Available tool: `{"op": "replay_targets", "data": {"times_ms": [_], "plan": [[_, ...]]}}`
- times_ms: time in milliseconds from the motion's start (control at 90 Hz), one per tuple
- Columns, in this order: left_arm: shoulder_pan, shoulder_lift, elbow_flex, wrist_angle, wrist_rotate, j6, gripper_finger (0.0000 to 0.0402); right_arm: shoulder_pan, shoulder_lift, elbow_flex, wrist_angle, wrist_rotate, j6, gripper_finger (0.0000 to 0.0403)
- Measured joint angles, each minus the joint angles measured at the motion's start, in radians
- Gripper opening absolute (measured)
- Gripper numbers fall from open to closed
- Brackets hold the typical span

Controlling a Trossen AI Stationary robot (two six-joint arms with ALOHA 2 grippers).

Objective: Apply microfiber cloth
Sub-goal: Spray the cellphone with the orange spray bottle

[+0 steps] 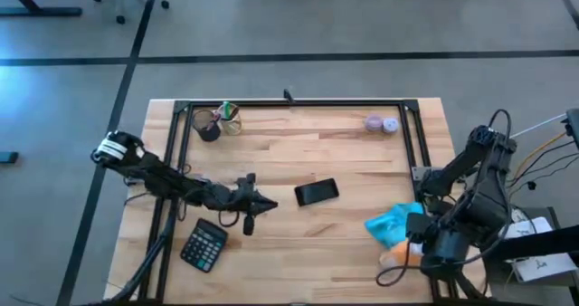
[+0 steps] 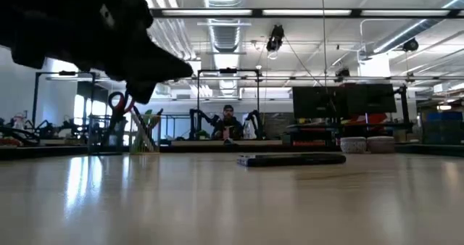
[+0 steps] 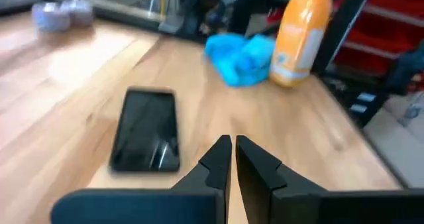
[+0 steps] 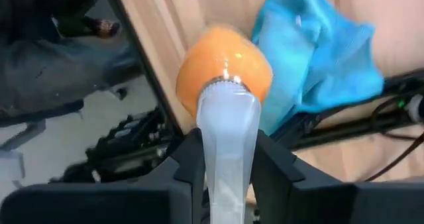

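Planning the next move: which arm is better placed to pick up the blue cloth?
Left, probably. The right end effector is shut on the orange bottle beside the cloth. The left end effector is empty, shut, and pointed across the table toward the cloth, though farther away.

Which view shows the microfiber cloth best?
The left wrist view: the microfiber cloth lies unobstructed and crumpled beside the orange bottle. The right wrist view shows the cloth partly behind the bottle. The high view shows it small, near the right tool. The low view doesn't show it.
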Motion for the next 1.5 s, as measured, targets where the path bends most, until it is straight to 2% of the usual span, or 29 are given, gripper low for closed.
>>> {"op": "replay_targets", "data": {"times_ms": [144,344,733,1044,1222,1322,1422,1500], "plan": [[0.001,0.000,0.000,-0.015,-0.111,0.016,0.0007,-0.077,-0.003,0.050,0.004,0.070,-0.101,0.0071],[0.023,-0.024,0.015,-0.029,-0.048,-0.034,0.0007,-0.209,-0.003,0.100,0.007,0.193,-0.306,0.0068],[0.077,-0.040,0.083,-0.197,-0.028,-0.019,0.0007,-0.598,0.002,0.098,0.005,0.161,-0.870,0.0067],[0.187,-0.032,0.175,-0.208,-0.026,0.124,0.0007,-0.939,0.037,0.095,0.046,0.167,-1.209,0.0066],[0.238,-0.027,0.205,-0.210,0.031,0.199,0.0007,-1.084,0.120,0.095,0.141,0.166,-1.392,0.0065],[0.288,-0.027,0.207,-0.223,0.115,0.184,0.0012,-1.125,0.183,0.105,0.195,0.171,-1.495,0.0066],[0.346,-0.027,0.207,-0.274,0.207,0.166,0.0033,-1.144,0.239,0.151,0.208,0.157,-1.545,0.0069],[0.383,-0.027,0.207,-0.306,0.234,0.172,0.0060,-1.145,0.283,0.198,0.210,0.144,-1.580,0.0068]]}}
